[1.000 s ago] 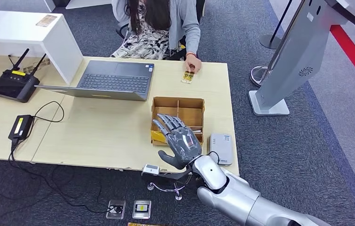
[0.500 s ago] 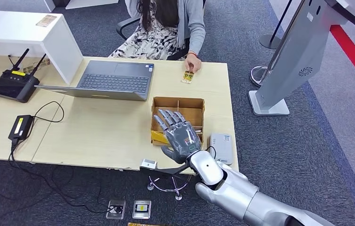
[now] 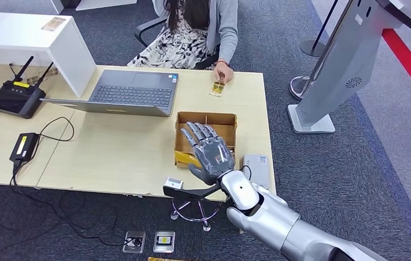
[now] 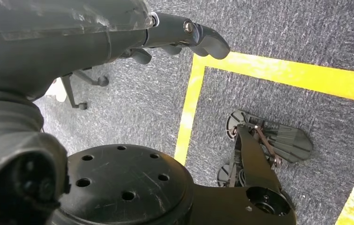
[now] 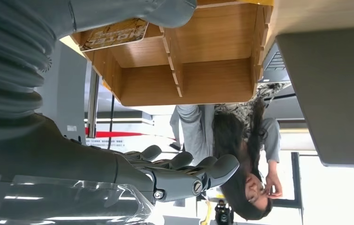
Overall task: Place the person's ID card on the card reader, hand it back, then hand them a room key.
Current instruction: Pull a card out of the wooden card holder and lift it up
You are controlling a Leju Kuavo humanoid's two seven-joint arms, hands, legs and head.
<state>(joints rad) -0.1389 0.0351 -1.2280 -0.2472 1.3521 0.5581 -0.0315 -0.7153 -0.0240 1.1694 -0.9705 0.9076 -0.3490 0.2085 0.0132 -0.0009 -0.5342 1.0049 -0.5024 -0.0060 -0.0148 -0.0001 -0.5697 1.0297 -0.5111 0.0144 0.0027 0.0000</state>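
At the centre of the head view, the right hand (image 3: 209, 154) is hovering over the near half of the divided cardboard box (image 3: 218, 117), fingers spread and holding nothing. A yellow hotel-printed key card (image 5: 115, 34) is lying in one compartment of the box. Just right of the box, the white card reader (image 3: 256, 169) is sitting on the wooden table (image 3: 116, 147). Toward the upper middle, the ID card (image 3: 217, 88) is lying flat on the table's far edge, with the person's hand (image 3: 224, 73) resting at its top end. The left hand (image 4: 118, 28) is hanging over the grey carpet, its fingers seemingly holding nothing; how far they are curled I cannot tell.
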